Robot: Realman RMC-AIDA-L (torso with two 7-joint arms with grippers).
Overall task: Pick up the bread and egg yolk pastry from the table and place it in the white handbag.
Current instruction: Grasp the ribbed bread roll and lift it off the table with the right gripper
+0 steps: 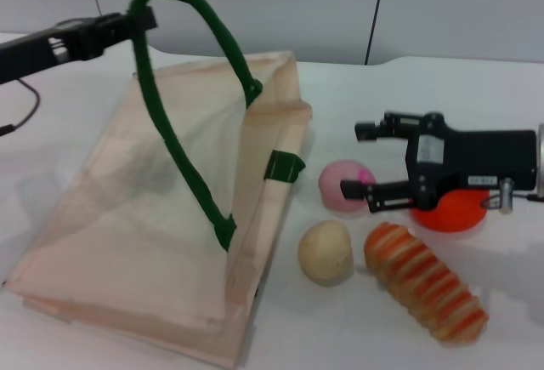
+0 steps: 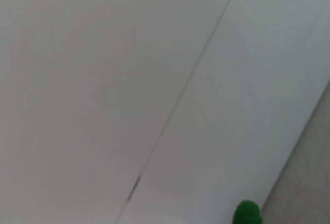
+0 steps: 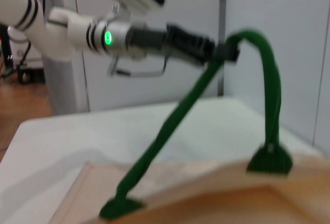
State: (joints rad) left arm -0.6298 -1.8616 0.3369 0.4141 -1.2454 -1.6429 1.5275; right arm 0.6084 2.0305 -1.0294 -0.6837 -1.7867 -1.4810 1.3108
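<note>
The white handbag [image 1: 161, 217] lies on the tabletop [image 1: 510, 302] at the robot's left. Just right of it sits the egg yolk pastry [image 1: 325, 252], with the bread [image 1: 425, 293] to its right. Behind the pastry rests a ball [image 1: 344, 185]; another ball [image 1: 450, 210] lies behind the bread.

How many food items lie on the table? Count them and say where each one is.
4. Pink ball nearest the white handbag's green tab; egg yolk pastry in front of it; bread right of the pastry; orange ball partly hidden under the right pincer. Others may be hidden.
</note>
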